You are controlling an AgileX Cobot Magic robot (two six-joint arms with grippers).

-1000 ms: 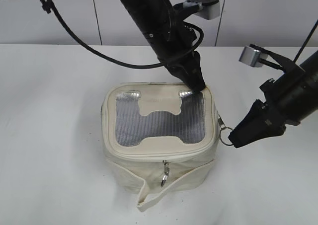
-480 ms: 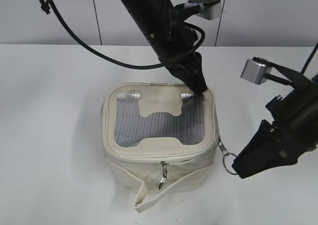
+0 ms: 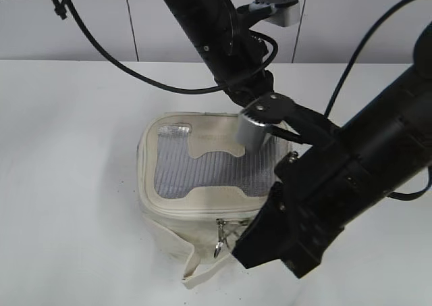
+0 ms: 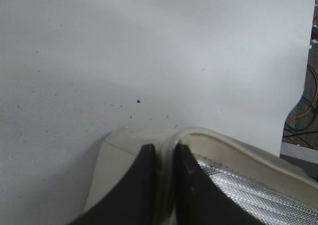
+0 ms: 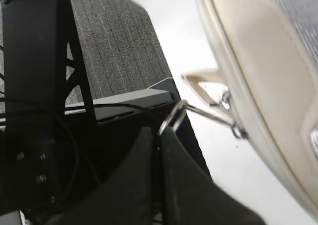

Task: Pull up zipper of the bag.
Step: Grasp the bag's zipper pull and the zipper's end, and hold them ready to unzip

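The cream bag stands mid-table, its lid a grey mesh around a cream patch. The zipper runs round the lid's rim, and one silver pull hangs loose at the front. My left gripper is shut on the lid's rim at the far right corner; the right wrist camera hides its tip in the exterior view. My right gripper is shut on the ring tab of the other zipper pull, beside the bag. This gripper sits low at the bag's front right corner.
The white table surrounds the bag. The bag's loose strap lies on it in front. My right arm covers the bag's right side. A dark frame and cables lie past the table edge.
My right gripper has swung from the bag's right side to its front right corner, taking the ring pull along the rim. The left gripper has held still on the far corner.
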